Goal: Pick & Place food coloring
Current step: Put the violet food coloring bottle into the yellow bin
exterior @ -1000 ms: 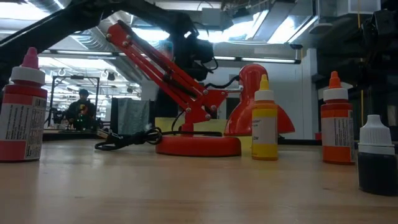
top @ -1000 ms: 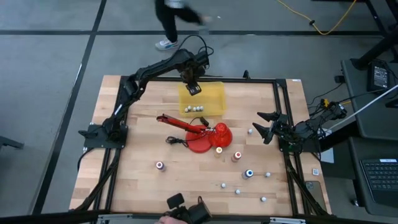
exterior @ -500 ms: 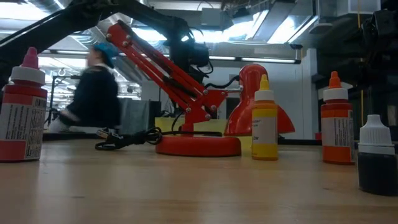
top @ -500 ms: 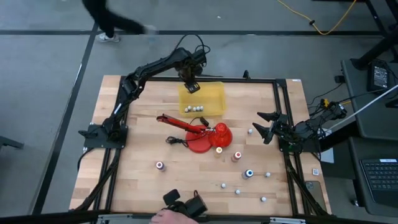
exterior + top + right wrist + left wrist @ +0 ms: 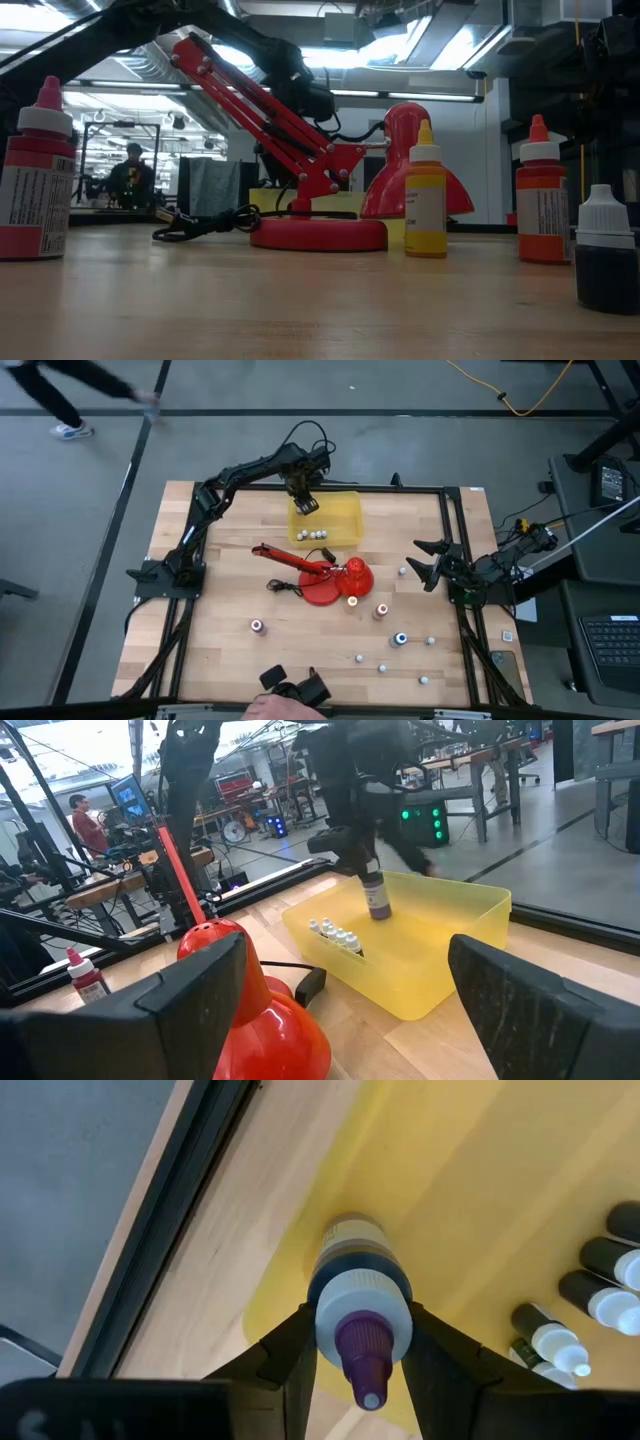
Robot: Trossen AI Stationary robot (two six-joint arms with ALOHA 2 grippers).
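My left gripper (image 5: 303,502) is over the far-left corner of the yellow bin (image 5: 340,512), shut on a purple-tipped food coloring bottle (image 5: 352,1270). Several small bottles (image 5: 312,535) lie on the bin's floor. On the table stand a dark red bottle (image 5: 257,626), a yellow one (image 5: 352,601), an orange one (image 5: 381,610) and a blue one (image 5: 401,639). My right gripper (image 5: 422,563) waits open near the table's right edge. My left gripper pinches the bottle's white cap (image 5: 362,1312), just below the purple tip (image 5: 362,1365), between its two fingers from above, pointing down. The bottle is upright, body (image 5: 376,900) below the fingers inside the bin. Whether its bottom touches the bin floor I cannot tell.
A red desk lamp (image 5: 322,585) with a black cord (image 5: 282,587) stands mid-table near the bin. Small pale-capped bottles (image 5: 382,668) are scattered toward the near right. A person's hand with a black device (image 5: 290,695) is at the near edge. Black rails (image 5: 455,550) frame the table.
My left gripper has shifted a little toward the table's left, carrying the upright bottle across the bin's far part, still shut on it. A person has walked past beyond the table's far side.
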